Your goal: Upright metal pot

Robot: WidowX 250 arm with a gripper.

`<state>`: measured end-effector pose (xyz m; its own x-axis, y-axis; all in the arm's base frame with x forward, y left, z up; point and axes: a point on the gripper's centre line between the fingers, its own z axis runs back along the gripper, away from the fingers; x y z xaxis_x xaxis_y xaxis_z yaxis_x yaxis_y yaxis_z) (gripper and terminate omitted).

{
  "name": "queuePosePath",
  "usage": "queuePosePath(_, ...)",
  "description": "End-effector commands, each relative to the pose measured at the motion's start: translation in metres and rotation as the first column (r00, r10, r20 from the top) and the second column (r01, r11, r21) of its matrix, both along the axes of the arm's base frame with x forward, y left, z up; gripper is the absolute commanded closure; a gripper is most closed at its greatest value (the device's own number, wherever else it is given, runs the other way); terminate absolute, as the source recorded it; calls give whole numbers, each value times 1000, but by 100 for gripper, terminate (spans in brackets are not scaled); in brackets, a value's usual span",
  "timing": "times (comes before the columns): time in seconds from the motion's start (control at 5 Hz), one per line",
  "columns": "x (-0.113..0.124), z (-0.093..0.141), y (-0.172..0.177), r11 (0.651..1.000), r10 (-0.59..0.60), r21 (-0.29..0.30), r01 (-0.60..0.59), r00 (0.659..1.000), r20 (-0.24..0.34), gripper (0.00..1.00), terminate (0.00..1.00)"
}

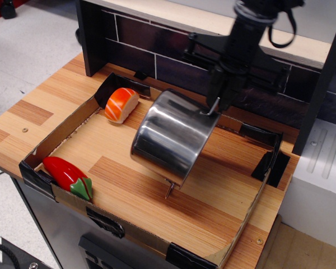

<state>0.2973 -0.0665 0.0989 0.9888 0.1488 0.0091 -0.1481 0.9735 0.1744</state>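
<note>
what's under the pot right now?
The pot hangs tilted from the claw, which grips a handle. Bare tray floor and the pot's shadow show beneath. The floor directly behind the pot's body is hidden.

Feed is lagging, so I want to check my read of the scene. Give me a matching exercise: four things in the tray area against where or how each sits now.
Things:
1. metal pot
2. salmon sushi piece
3. red chili pepper
4. gripper

States:
A. front-left corner of the tray
B. tilted, lifted by its far handle
C. back-left of the tray
D. at the pot's far rim handle

Pairs: 1-B, 2-C, 3-A, 4-D
</note>
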Motion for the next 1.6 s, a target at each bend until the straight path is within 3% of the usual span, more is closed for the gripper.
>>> queuePosePath(0.0, -1, 35, 4, 953, -15, -300, 45, 995, 102, 100, 0)
queuePosePath(0.2, 0, 40, 9, 883, -29, -464, 72, 995, 99, 100, 0)
queuePosePath(0.4, 1, 37, 17, 784, -90, -614, 88, 996, 27, 100, 0)
queuePosePath(0.6, 1, 26, 25, 720, -155, -688, 88, 987, -36, 100, 0)
queuePosePath(1.0, -3, -3, 31, 659, -282, -741, 131, 956, -81, 100, 0)
queuePosePath(1.2, -4, -10, 38, 643, -306, -757, 120, 946, -110, 100, 0)
queuePosePath(1.4, -5, -13, 50, 648, -299, -753, 118, 948, -109, 100, 0)
